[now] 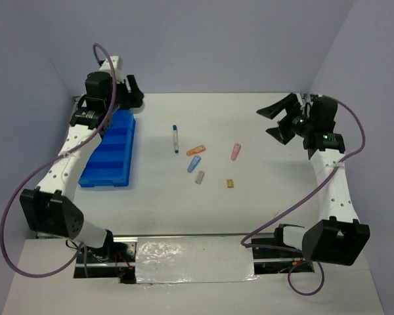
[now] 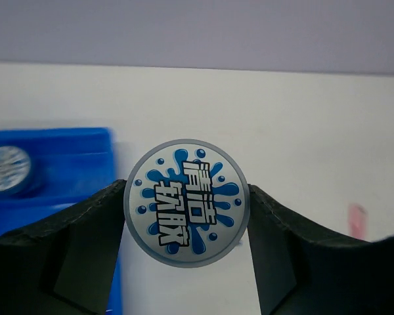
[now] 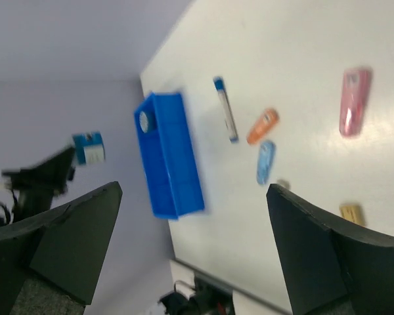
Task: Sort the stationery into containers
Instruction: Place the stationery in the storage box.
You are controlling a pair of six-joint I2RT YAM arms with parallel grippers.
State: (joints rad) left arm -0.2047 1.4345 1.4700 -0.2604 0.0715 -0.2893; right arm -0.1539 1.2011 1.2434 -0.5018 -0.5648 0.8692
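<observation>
My left gripper (image 2: 186,197) is shut on a round blue roll (image 2: 186,202) with a white and blue patterned top, held in the air just past the far end of the bright blue tray (image 2: 59,157). A second roll (image 2: 6,169) lies in the tray's end compartment. In the top view the left gripper (image 1: 132,92) is at the tray's (image 1: 111,147) far end. A white blue-tipped pen (image 1: 175,138), orange (image 1: 196,150), light-blue (image 1: 194,163) and pink (image 1: 236,151) capsules, a grey block (image 1: 199,176) and a tan block (image 1: 230,184) lie on the table. My right gripper (image 1: 271,123) is open and empty, raised at the far right.
The right wrist view shows the tray (image 3: 167,154), the pen (image 3: 225,108), the capsules and the held roll (image 3: 88,147) from afar, between its open fingers (image 3: 72,243). Purple walls close the back and sides. Cables loop beside both arms.
</observation>
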